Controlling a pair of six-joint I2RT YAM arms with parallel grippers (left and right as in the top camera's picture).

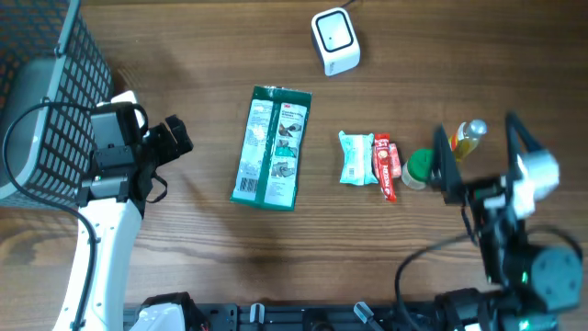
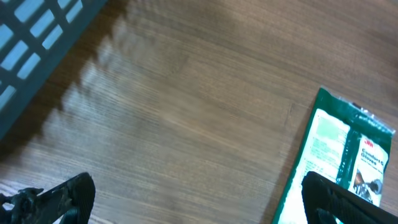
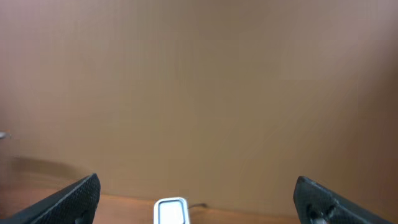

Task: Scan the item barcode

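— So where do we find the flat green glove packet (image 1: 271, 147)?
— Mid-table, untouched. Our left gripper (image 1: 177, 138) and right gripper (image 1: 480, 154) both stand spread wide; the white boxy scanner (image 1: 334, 40) sits beyond it.

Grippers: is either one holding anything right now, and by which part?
Nothing is held. The left gripper is open beside the green package, not touching it, and the right gripper is open with nothing between its fingers.
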